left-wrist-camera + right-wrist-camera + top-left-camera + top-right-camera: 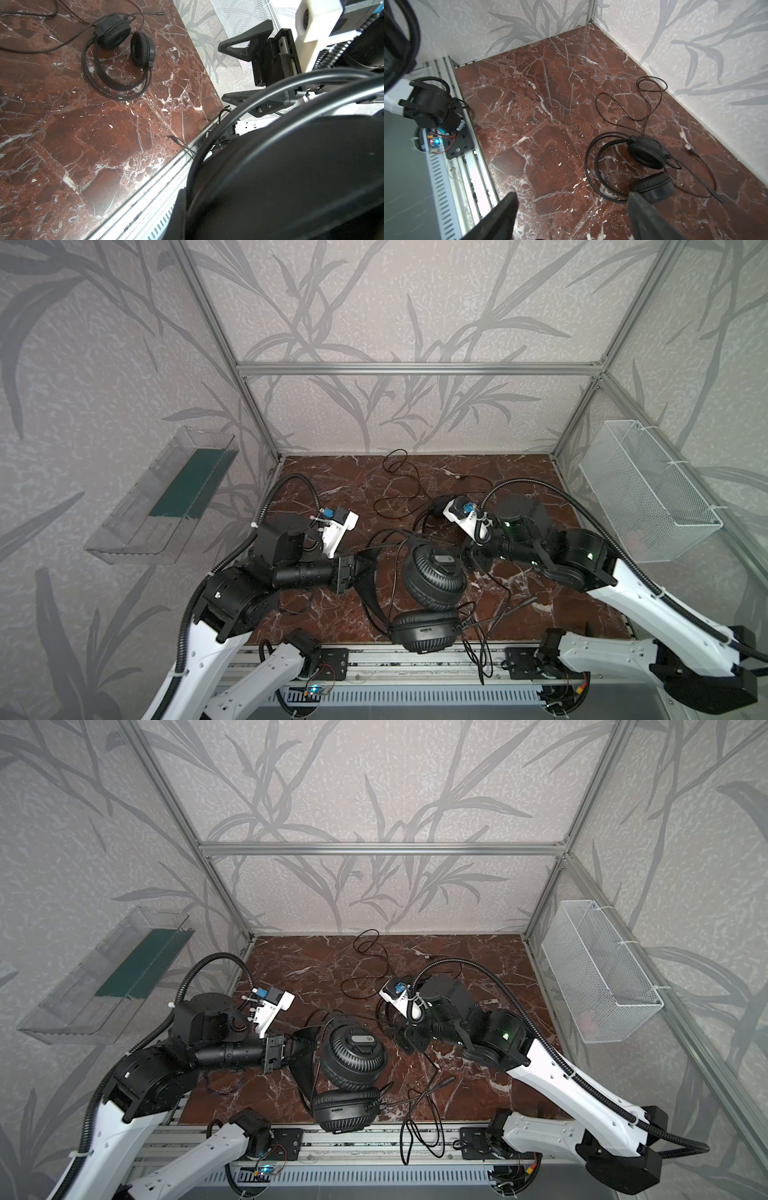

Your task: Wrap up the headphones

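Observation:
A black pair of headphones [434,572] hangs tilted over the table's front middle, one earcup above the other [424,632]. My left gripper [374,563] is shut on its headband; in the left wrist view this headset [291,176] fills the lower right and hides the jaws. Its thin cable [482,651] trails over the front rail. A second pair of headphones [648,153] lies flat on the marble, cable looped toward the back wall [643,97]; the left wrist view shows this same pair of headphones [124,41]. My right gripper [571,209] is open above bare marble beside it, holding nothing.
A clear plastic bin [166,497] hangs on the left wall. A white mesh basket [648,489] hangs on the right wall. An aluminium rail [415,664] with mounts and wiring runs along the front edge of the marble table [332,489].

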Robot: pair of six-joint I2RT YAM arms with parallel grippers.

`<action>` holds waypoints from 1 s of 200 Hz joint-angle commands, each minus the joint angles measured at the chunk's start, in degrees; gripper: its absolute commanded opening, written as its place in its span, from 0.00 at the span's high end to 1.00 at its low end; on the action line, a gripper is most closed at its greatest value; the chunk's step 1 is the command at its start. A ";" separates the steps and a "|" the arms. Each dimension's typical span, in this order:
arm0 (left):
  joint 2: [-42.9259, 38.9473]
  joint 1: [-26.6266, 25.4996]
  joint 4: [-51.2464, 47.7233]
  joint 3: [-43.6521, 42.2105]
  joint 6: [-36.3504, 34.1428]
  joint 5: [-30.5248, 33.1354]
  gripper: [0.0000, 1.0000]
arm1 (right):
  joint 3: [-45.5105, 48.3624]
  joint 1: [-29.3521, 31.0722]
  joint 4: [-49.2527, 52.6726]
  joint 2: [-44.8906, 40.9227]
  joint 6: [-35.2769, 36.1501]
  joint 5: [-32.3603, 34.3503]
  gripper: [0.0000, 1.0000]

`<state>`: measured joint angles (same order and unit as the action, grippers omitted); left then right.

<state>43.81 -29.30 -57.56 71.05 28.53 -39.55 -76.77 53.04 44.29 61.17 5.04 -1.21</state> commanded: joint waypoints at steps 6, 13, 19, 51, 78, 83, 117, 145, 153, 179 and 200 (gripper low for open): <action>0.03 -0.23 6.18 -1.24 3.10 -5.17 1.00 | -1.04 -0.74 -1.50 -3.44 -2.76 -5.27 0.13; -0.03 -0.30 7.17 -2.04 3.87 -5.35 1.00 | -1.45 -0.74 -1.32 -3.63 -2.94 -5.02 0.13; -0.13 -0.23 8.13 -2.73 4.51 -5.76 1.00 | -1.75 -0.79 -1.21 -3.90 -3.24 -3.83 0.12; -0.22 -0.26 9.45 -4.20 4.97 -5.91 1.00 | -3.31 -1.77 -0.01 -4.48 -4.45 4.59 0.10; 0.28 -0.23 8.88 -4.17 4.56 -5.16 1.00 | -4.76 -3.88 1.40 -4.74 -6.13 5.93 0.04; 0.39 -0.25 8.78 -4.15 4.47 -5.08 1.00 | -4.91 -4.05 1.41 -4.89 -6.27 5.79 0.03; 1.16 -0.20 8.34 -4.57 3.91 -4.33 1.00 | -6.66 -4.48 0.27 -6.81 -7.65 8.48 0.01; 1.28 -0.15 9.09 -5.21 4.24 -4.32 1.00 | -8.40 -4.87 2.82 -5.53 -8.29 5.69 0.01; 1.45 -0.15 9.13 -5.22 4.20 -4.25 1.00 | -8.81 -4.87 3.93 -4.75 -8.71 5.49 0.01; 1.87 -0.21 8.89 -5.23 3.91 -3.94 1.00 | -9.04 -4.92 6.79 -2.52 -8.22 4.13 0.01; 2.12 -0.15 7.73 -5.00 3.19 -2.67 1.00 | -10.01 -4.93 9.29 -0.71 -8.51 4.79 0.01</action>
<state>46.13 -29.30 -51.81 65.49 31.48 -41.43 -85.41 48.36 48.93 58.22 -2.96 4.01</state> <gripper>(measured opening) 0.067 0.991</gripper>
